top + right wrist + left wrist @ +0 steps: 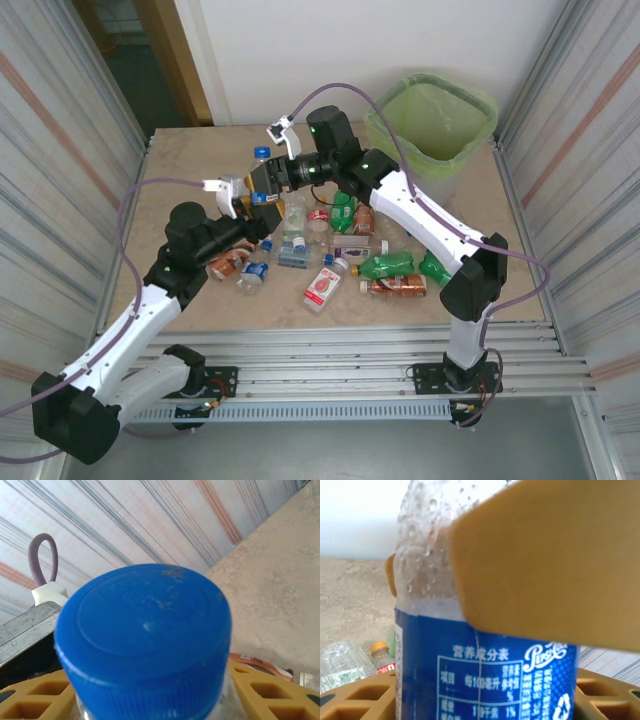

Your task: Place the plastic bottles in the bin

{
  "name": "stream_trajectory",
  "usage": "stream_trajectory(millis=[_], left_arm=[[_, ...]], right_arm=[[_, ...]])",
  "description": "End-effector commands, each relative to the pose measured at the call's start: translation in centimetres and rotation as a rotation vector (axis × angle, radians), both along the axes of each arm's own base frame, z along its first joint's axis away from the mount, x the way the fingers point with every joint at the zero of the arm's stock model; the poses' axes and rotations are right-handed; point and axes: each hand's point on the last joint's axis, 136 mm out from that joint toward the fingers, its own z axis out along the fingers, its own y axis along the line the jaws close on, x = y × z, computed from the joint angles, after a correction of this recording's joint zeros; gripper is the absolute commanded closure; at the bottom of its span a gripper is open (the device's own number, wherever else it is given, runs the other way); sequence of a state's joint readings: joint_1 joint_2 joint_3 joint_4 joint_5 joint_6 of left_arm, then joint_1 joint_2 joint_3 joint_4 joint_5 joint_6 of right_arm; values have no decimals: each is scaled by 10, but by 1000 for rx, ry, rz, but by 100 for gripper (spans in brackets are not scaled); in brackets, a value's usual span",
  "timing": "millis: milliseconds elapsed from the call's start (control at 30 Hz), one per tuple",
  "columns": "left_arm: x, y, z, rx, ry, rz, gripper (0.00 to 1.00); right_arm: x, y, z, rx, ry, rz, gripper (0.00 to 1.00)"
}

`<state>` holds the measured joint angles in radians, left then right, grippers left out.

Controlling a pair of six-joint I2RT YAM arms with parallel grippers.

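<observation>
Left wrist view: my left gripper (480, 702) pinches the Pepsi bottle (485, 670); the right wrist view shows my right gripper (150, 702) closing on it below its blue cap (145, 625), so my left can release.

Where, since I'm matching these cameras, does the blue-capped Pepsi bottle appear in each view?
Top external: Pepsi bottle left of centre, in the upper half.
Left wrist: close up across the middle, blue label at the bottom.
Right wrist: its blue cap centre-low, seen from above.
Shared landmark: the beige table, behind the bottle in both wrist views.
</observation>
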<state>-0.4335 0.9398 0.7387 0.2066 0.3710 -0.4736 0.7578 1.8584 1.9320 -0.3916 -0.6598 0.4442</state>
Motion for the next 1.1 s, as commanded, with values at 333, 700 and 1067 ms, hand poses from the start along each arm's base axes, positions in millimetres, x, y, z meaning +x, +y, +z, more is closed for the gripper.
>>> stream_trajectory(millis=[333, 700, 1067], left_arm=[[-8, 13, 16, 31, -75, 56, 1], [-19, 34, -9, 85, -45, 138, 1], [-19, 46, -17, 101, -37, 200, 1]], right_arm=[[20, -39, 34, -6, -93, -129, 81], [57, -136, 96, -6, -260, -398, 81], [122, -266, 113, -91, -310, -745, 81]])
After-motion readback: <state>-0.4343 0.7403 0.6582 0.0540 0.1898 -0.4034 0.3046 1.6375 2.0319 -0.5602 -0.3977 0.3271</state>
